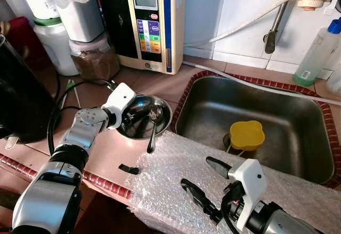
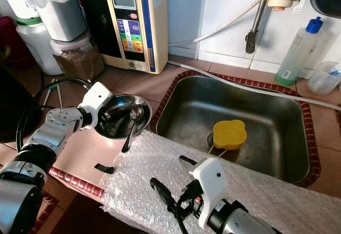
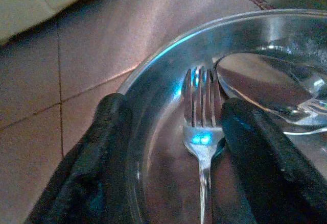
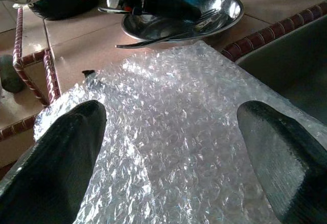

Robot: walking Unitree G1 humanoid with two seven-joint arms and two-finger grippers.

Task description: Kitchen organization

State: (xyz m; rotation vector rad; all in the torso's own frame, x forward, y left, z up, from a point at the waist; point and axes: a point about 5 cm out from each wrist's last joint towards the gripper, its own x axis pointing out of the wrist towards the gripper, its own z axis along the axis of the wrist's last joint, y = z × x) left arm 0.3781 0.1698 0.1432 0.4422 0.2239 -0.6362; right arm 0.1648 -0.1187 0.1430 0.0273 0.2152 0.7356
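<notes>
Straddling the bowl point(image 1: 139, 118) rim, left end effector point(image 3: 171, 132) open around fork point(image 3: 202, 117); right end effector point(image 4: 173, 152) open over bubble wrap point(image 4: 168, 132)

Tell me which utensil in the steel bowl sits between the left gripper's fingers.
The fork: its tines lie between the left gripper's open fingers. The spoon lies beside it, its handle sticking out over the bowl's rim.

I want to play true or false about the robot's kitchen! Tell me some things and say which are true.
1. A fork lies in the steel bowl. True.
2. The left gripper has one finger outside the bowl's rim. True.
3. The yellow lid sits on the counter. False: it is down in the sink.
4. The right gripper is shut tight. False: it is open above the bubble wrap.
5. The spoon handle sticks out over the bowl's rim. True.
</notes>
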